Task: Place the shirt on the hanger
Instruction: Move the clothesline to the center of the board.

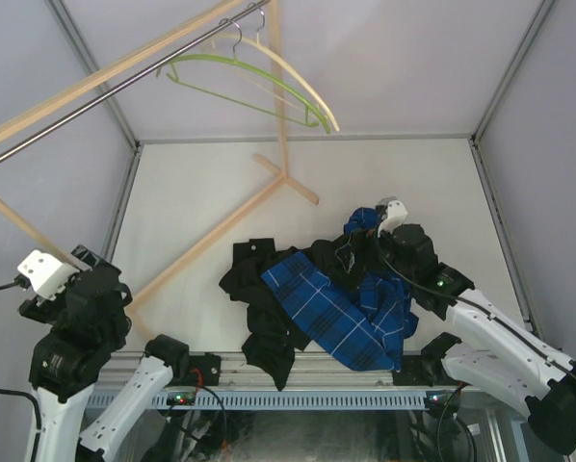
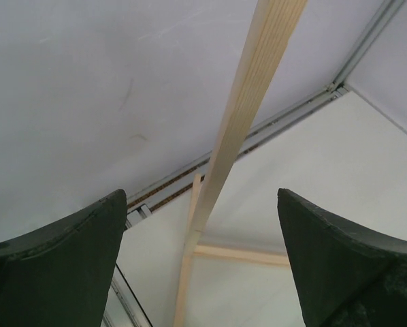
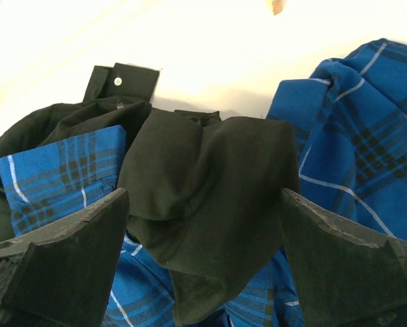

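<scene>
The blue plaid shirt [image 1: 338,316] lies crumpled at the near middle of the table, tangled with a plain black garment [image 1: 259,289]. In the right wrist view the shirt [image 3: 353,129] shows on both sides of a black fold [image 3: 210,191]. My right gripper [image 1: 362,252] is open and hovers low over the pile, its jaws [image 3: 203,225] straddling the black fold without closing on it. The lime-green hanger [image 1: 232,79] hangs by its hook from the metal rod [image 1: 105,96] at the back. My left gripper [image 1: 95,274] is open, empty and raised at the near left [image 2: 202,225], pointing nearly level.
A pale cream hanger [image 1: 307,85] hangs beside the green one. A wooden rack [image 1: 280,125] with a diagonal brace [image 1: 201,241] stands on the table; its beam [image 2: 251,102] crosses the left wrist view. Grey walls enclose the table [image 1: 442,183].
</scene>
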`<control>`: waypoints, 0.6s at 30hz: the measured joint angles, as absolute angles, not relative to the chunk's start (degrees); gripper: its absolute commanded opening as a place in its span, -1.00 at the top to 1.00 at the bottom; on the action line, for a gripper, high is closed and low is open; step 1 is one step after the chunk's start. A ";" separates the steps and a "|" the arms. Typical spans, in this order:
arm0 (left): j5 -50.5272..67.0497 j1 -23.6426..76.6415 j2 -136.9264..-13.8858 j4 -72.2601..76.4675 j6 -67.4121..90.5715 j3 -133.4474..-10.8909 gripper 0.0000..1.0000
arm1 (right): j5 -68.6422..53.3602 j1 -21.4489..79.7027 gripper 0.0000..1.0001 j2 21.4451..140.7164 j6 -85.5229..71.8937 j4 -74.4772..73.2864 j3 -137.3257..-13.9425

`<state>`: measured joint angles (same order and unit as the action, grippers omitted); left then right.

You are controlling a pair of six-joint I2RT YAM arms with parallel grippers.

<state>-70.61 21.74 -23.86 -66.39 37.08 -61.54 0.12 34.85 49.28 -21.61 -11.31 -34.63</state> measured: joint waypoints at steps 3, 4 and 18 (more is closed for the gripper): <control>-72.10 20.91 -24.62 -62.00 32.36 -61.19 -0.88 | -1.67 35.00 -0.73 49.47 -21.50 -11.27 -34.63; -72.27 19.92 -25.34 -60.40 30.94 -61.19 -0.88 | -2.09 35.18 -0.72 49.50 -21.41 -11.27 -34.63; -55.09 -3.73 -34.96 -45.41 20.43 -59.22 -0.35 | -5.21 38.89 -0.71 50.54 -20.08 -10.83 -34.63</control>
